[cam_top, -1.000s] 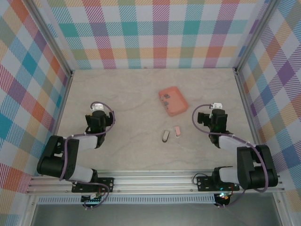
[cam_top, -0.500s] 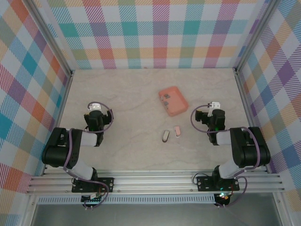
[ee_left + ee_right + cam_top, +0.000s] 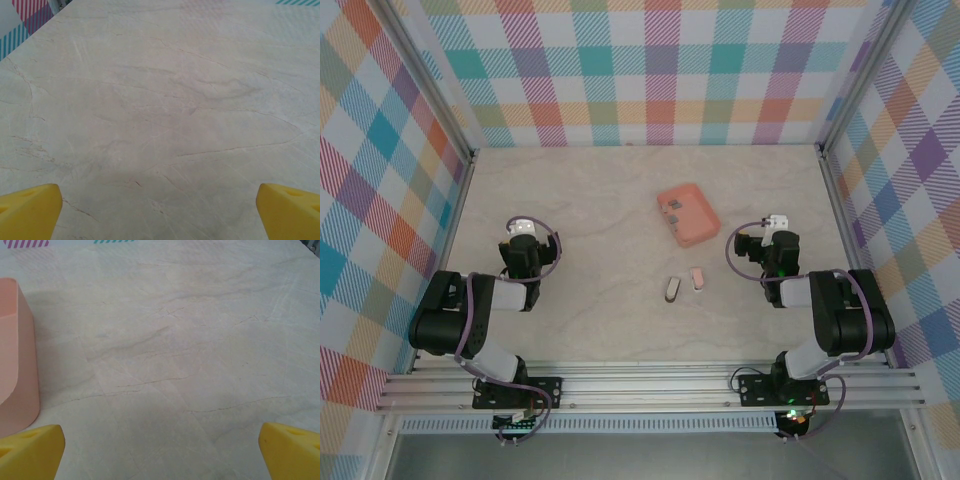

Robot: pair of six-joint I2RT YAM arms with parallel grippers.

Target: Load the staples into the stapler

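Observation:
A salmon-orange tray (image 3: 692,218) lies at the table's middle right, and tiny grey staples (image 3: 672,208) rest in its left part. Nearer the arms lie two small stapler pieces, one grey-white (image 3: 673,289) and one pink (image 3: 697,278). My left gripper (image 3: 523,247) sits low at the left, far from them; its yellow fingertips (image 3: 30,210) stand wide apart over bare table, so the left gripper (image 3: 160,215) is open. My right gripper (image 3: 778,245) rests right of the stapler pieces. The right gripper (image 3: 160,452) is open and empty, with the tray's wall (image 3: 15,365) at its left.
Checked walls and metal rails (image 3: 840,200) enclose the marble-patterned table (image 3: 600,200). Both arms are folded low near the front rail (image 3: 650,385). Free table lies between the two grippers and behind the tray.
Both arms have moved at their elbows since a second ago, and the grippers shifted slightly to the left. The tray and stapler pieces have not moved.

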